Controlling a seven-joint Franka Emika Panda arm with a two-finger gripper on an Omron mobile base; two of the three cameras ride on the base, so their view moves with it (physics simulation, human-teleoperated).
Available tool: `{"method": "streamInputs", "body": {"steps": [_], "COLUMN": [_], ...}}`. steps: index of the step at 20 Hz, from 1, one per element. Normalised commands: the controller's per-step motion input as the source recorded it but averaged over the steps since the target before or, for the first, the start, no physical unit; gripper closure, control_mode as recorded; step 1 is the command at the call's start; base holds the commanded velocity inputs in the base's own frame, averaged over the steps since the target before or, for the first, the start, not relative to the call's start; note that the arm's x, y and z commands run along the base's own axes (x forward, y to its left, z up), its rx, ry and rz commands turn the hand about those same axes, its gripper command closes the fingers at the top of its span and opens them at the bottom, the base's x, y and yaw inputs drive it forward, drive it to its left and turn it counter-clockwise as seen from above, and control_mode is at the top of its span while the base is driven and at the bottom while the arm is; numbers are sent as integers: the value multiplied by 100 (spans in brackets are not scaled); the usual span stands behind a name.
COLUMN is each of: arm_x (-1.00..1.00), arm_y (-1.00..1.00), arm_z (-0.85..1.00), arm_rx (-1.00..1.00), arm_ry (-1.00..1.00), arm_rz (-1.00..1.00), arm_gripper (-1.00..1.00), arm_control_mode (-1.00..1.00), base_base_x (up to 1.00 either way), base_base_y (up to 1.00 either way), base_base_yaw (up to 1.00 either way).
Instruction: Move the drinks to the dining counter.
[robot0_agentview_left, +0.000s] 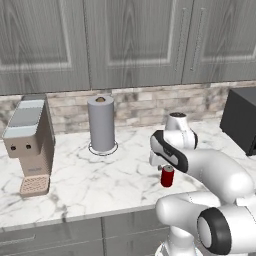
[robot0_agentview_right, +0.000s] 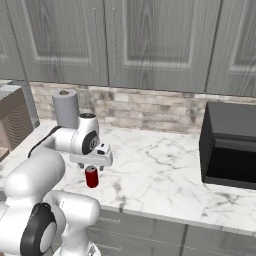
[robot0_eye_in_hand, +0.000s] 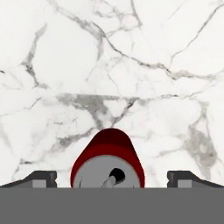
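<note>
The marble worktop (robot0_agentview_left: 90, 185) stretches out wide under the arm, backed by grey cabinets (robot0_agentview_left: 130, 40), and nothing on it crowds the work except what stands well off: the coffee machine (robot0_agentview_left: 31, 145) far to the gripper's left, the paper-towel roll (robot0_agentview_left: 101, 125) up and beyond it toward the wall, and the black box (robot0_agentview_right: 231, 147) far to its right.

The gripper (robot0_agentview_right: 91, 169) hangs straight down, fingers spread wide and holding nothing. Directly beneath it stands the red can (robot0_agentview_left: 167, 176), upright on the marble near the front edge. From the hand view the can (robot0_eye_in_hand: 108, 164) sits between the two fingertips (robot0_eye_in_hand: 39, 179) with clear room on both sides, perhaps a touch nearer the left one.

I'd say this is the approach for the grasp. To do it well, it should drop straight down without drifting, keep the can centred, go low enough to clamp the body below the silver top, then squeeze before lifting.
</note>
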Motion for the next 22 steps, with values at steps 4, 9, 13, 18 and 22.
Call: {"method": "streamInputs", "body": {"steps": [4,9,13,18,22], "arm_x": [0,0,0,0,0], "arm_y": [0,0,0,0,0], "arm_z": [-17,-16,-13,-13,-13], "arm_rx": [0,0,0,0,0], "arm_ry": [4,3,3,2,1], "arm_rz": [0,0,0,0,0], "arm_gripper": [-100,-100,-100,-100,100], "arm_control_mode": [-100,-100,-100,-100,-100], "base_base_x": [0,0,0,0,0], "base_base_y": [0,0,0,0,0], "base_base_yaw": [0,0,0,0,0]}}
